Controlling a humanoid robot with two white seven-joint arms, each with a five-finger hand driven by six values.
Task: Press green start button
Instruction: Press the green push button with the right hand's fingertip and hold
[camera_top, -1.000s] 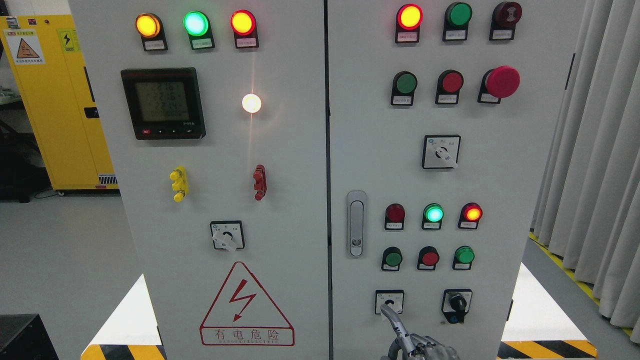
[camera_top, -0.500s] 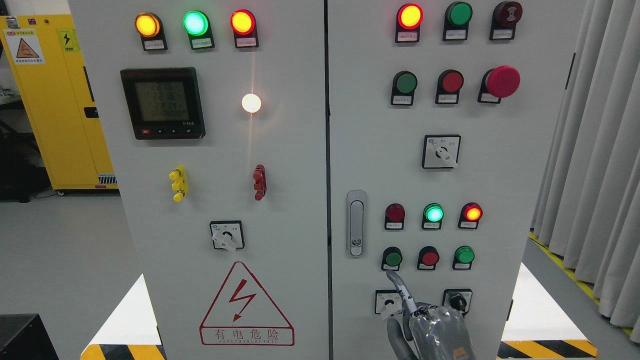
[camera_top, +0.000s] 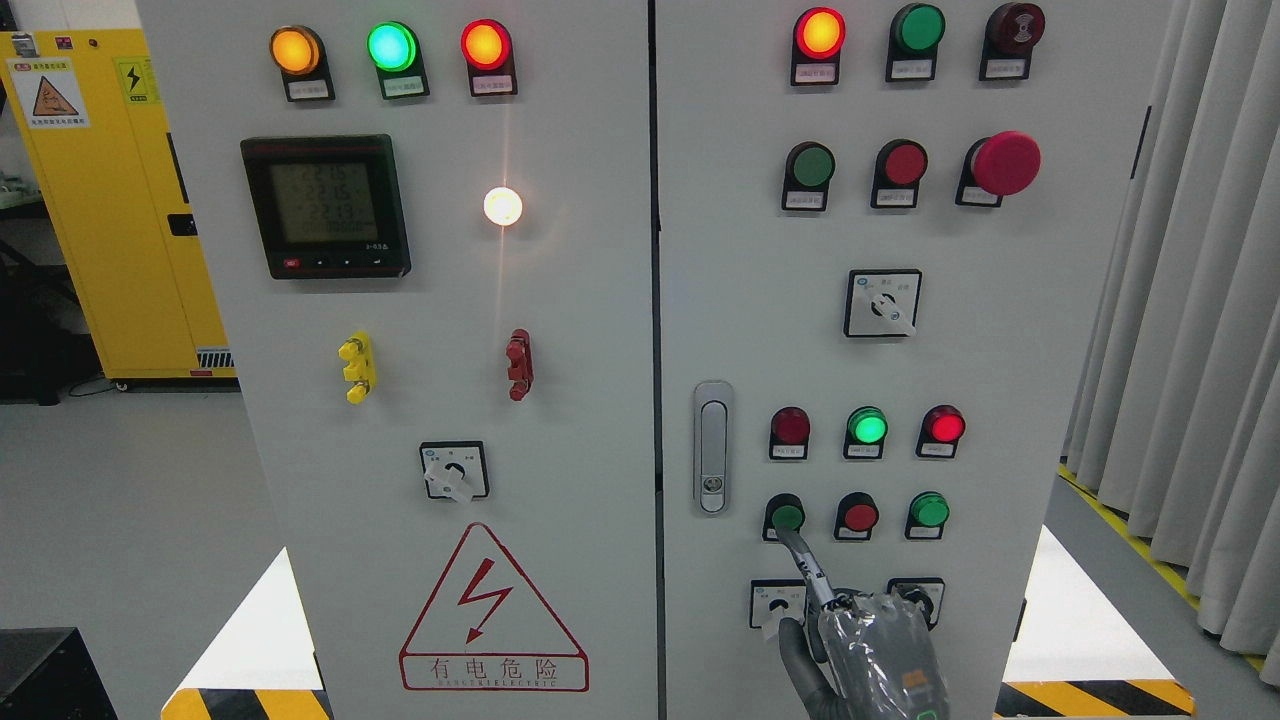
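Yellow cabinet: stands at the far left edge, behind the panel, with bare grey floor open in front of it
Left door: carries three lit lamps along the top, a black meter, a white lamp, yellow and red terminals, a rotary switch and a red warning triangle near its lower edge
Door seam: a dark vertical line between the two doors, just left of the silver latch handle
Green start button: leftmost in the lower row of three on the right door, just right of the latch handle, with a red button and a second green button beside it
Right robot hand: rises from the bottom edge right of the middle, wrapped in clear film, one finger stretched up and left with its tip at the lower edge of the green start button; the other fingers are curled in, holding nothing
Selector switches: one sits just left of the hand, another is partly hidden behind it
Open room: plain panel lies between the button rows; the upper right door is unobstructed
Curtain: grey folds along the right edge, well apart from the hand, with a yellow floor line at its foot
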